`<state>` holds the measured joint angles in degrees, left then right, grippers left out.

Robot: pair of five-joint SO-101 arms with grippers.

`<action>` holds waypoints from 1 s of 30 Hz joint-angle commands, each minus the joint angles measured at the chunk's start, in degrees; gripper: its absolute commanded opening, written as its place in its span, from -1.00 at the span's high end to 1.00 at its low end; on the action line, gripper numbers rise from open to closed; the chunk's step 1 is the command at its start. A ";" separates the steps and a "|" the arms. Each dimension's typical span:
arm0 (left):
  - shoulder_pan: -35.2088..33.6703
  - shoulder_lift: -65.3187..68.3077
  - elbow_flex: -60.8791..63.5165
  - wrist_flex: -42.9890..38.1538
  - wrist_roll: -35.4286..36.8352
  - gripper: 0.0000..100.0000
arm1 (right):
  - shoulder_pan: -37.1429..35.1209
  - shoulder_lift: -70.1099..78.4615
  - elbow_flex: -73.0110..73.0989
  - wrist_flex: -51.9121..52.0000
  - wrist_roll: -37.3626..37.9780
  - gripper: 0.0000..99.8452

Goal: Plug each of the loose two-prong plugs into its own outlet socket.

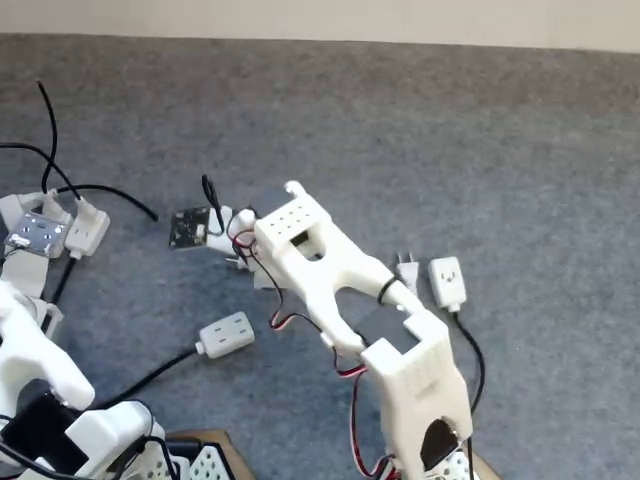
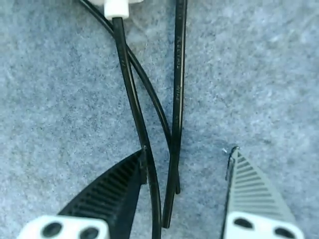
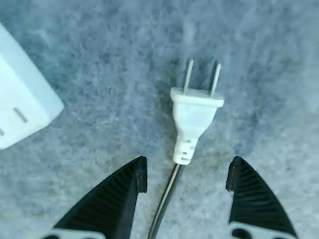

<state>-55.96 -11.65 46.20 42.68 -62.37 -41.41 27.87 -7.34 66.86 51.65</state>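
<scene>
A white two-prong plug (image 3: 195, 113) lies flat on the grey carpet, prongs pointing away from my right gripper (image 3: 188, 162). That gripper is open, with one black finger on each side of the plug's tail and cable and nothing held. A white outlet block (image 3: 20, 112) lies just beside the plug. My left gripper (image 2: 187, 152) is open low over the carpet, and black cables (image 2: 144, 149) run between its fingers. In the high view a second small plug (image 1: 407, 270) lies next to an outlet block (image 1: 447, 282), and another outlet (image 1: 228, 335) lies left of the right arm (image 1: 310, 260).
A white cable end (image 2: 117, 7) lies beyond the left fingers. A white block on a black cord (image 1: 88, 228) sits at the far left beside the left arm (image 1: 30, 350). Loose black cords (image 1: 50, 150) loop at the left. Bare carpet stretches to the back and right.
</scene>
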 commanded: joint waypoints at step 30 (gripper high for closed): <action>-0.40 -1.63 1.10 -0.70 -0.44 0.48 | -1.19 7.96 -2.86 -3.21 -4.48 0.99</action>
<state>-55.96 -11.65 47.25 42.59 -62.37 -42.37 35.60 -9.98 63.16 47.52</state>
